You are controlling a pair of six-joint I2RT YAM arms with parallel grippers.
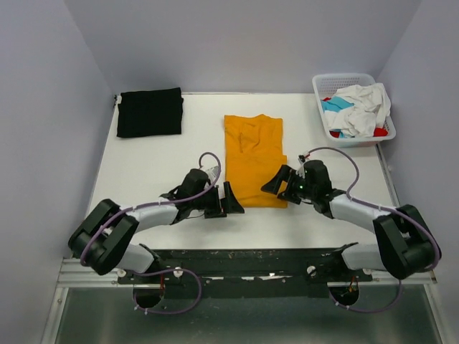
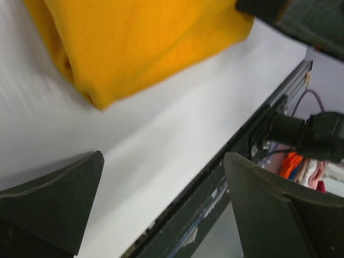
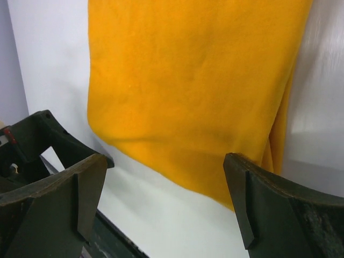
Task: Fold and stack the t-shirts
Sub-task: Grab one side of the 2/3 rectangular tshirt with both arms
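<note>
Lying flat, soft mustard-orange t-shirt (image 1: 254, 161), rect. fold

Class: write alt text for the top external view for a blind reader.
A folded mustard-orange cloth t-shirt lies on a white table, its near end between the open left pincer and right pincer. A folded black t-shirt sits far left; a white plastic lattice basket of crumpled garments, far right.

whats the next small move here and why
Probably lower both grippers onto the orange shirt's near corners and close. The left gripper and right gripper flank its near edge, open and empty. The shirt lies as a long strip, likely needing a crosswise fold before joining the folded black shirt.
</note>
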